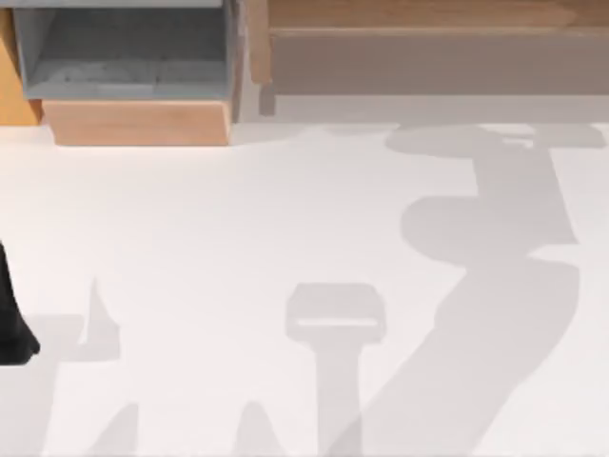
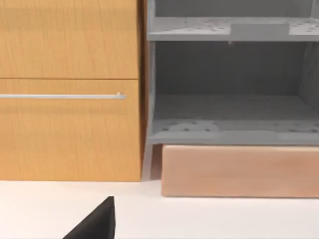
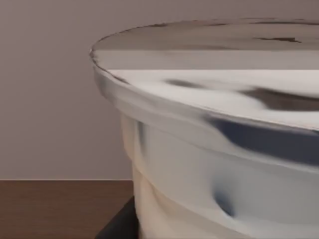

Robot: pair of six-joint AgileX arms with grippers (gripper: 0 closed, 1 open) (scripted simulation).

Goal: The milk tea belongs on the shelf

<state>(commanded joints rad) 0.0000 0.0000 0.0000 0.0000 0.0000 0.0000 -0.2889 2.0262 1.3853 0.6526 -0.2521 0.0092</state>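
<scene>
The milk tea point(image 3: 214, 149) sits very close in the right wrist view, where its white round lid and the clear wall over beige drink show. One dark finger point(image 3: 119, 225) of my right gripper presses against the cup's side, so the gripper is shut on it. Behind the cup are a plain wall and a brown floor. The grey shelf point(image 1: 124, 57) stands at the table's back left and appears face-on as open compartments point(image 2: 229, 124) in the left wrist view. My left arm point(image 1: 11, 324) is parked at the table's left edge, gripper open, with one finger point(image 2: 94, 224) showing.
A light wooden block point(image 1: 138, 122) lies under the shelf's front. An orange wooden cabinet front point(image 2: 70, 89) with a thin metal handle stands beside the shelf. A long wooden unit point(image 1: 428, 48) runs along the back right. Arm shadows fall across the white table point(image 1: 238, 228).
</scene>
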